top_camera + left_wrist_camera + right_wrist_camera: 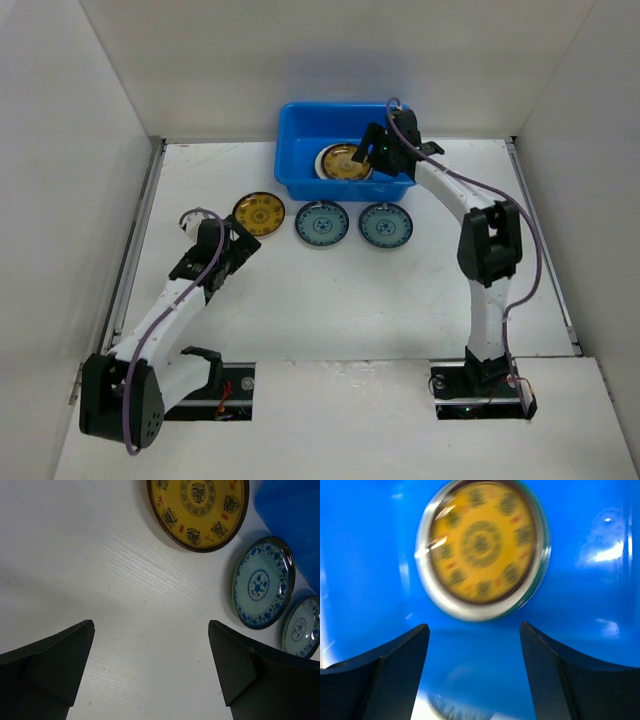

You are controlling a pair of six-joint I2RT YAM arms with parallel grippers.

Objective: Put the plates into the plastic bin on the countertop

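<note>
The blue plastic bin (298,125) stands at the back of the white countertop (330,300). A yellow-gold plate (346,162) lies in it on top of a white plate. My right gripper (374,152) hovers open and empty over the bin; in the right wrist view (475,650) the yellow plate (482,542) lies ahead of the fingers, blurred. On the countertop in front of the bin lie a second yellow-gold plate (259,212) and two teal-blue plates (322,223) (386,225). My left gripper (243,246) is open and empty just short of the yellow plate (197,510).
White walls surround the countertop on the left, back and right. The left wrist view shows both teal plates (264,582) (301,627) and a corner of the bin (295,520). A blurred teal plate (452,712) shows below the bin wall in the right wrist view.
</note>
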